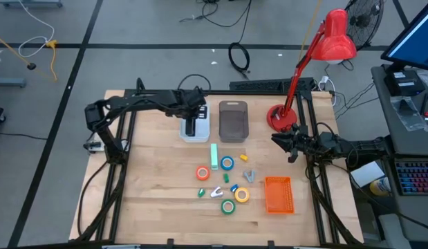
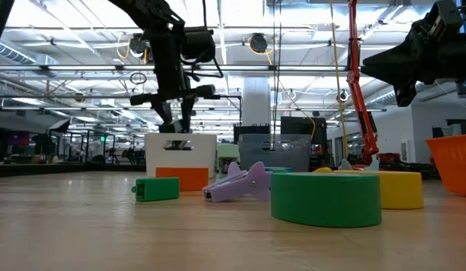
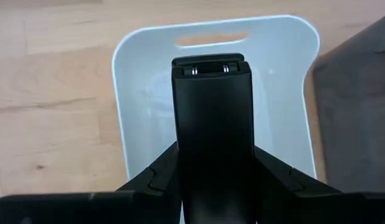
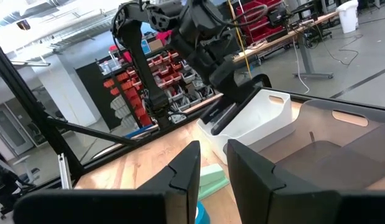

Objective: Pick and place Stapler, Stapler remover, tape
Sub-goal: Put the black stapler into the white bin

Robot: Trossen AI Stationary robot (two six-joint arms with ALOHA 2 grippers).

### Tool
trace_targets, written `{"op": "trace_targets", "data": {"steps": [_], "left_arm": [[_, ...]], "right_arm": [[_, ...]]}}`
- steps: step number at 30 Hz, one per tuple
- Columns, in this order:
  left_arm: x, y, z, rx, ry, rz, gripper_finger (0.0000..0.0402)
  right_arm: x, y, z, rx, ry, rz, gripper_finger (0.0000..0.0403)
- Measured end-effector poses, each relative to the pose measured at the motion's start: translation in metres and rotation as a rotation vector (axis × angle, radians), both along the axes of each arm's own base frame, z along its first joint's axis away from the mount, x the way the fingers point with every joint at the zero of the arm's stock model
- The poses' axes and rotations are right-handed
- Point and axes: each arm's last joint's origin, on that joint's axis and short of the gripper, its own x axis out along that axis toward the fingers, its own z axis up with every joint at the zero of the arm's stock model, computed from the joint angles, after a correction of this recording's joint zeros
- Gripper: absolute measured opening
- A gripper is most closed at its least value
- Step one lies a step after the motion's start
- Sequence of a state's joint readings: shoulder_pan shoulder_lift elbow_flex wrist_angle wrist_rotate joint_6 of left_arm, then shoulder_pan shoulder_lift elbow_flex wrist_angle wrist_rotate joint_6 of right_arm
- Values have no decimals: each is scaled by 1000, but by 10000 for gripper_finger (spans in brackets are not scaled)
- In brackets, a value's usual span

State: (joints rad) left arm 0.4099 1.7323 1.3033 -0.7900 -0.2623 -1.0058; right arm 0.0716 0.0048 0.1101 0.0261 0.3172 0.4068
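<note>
The left gripper (image 1: 193, 124) is clamped on a black stapler (image 3: 214, 124), holding it over the white bin (image 1: 196, 123) at the table's (image 1: 151, 187) far edge. Beside that bin sits a grey bin (image 1: 233, 119). The right gripper (image 1: 291, 147) hangs near the right edge, fingers (image 4: 183, 168) slightly apart, holding nothing. Four tape rolls, orange (image 1: 202, 173), blue (image 1: 227, 164), green (image 1: 229, 207) and yellow (image 1: 242, 196), lie mid-table around a lilac staple remover (image 1: 216, 192).

Matt black stapler (image 3: 212, 124), smooth white plastic bin (image 3: 142, 93), pale wood table (image 1: 158, 194)
</note>
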Motion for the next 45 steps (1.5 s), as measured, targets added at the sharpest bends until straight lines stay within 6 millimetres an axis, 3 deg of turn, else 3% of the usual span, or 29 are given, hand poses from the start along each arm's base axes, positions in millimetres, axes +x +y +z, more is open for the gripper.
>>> {"op": "trace_targets", "data": {"steps": [5, 31, 40, 45], "left_arm": [[5, 2, -13, -23, 26, 4, 137], [1, 4, -13, -20, 48, 43, 137], [10, 4, -37, -61, 92, 31, 137], [10, 4, -38, -73, 89, 43, 137]], "right_arm": [[0, 0, 0, 0, 0, 0, 73], [0, 0, 0, 0, 0, 0, 73], [0, 0, 0, 0, 0, 1, 73], [0, 0, 0, 0, 0, 4, 73]]}}
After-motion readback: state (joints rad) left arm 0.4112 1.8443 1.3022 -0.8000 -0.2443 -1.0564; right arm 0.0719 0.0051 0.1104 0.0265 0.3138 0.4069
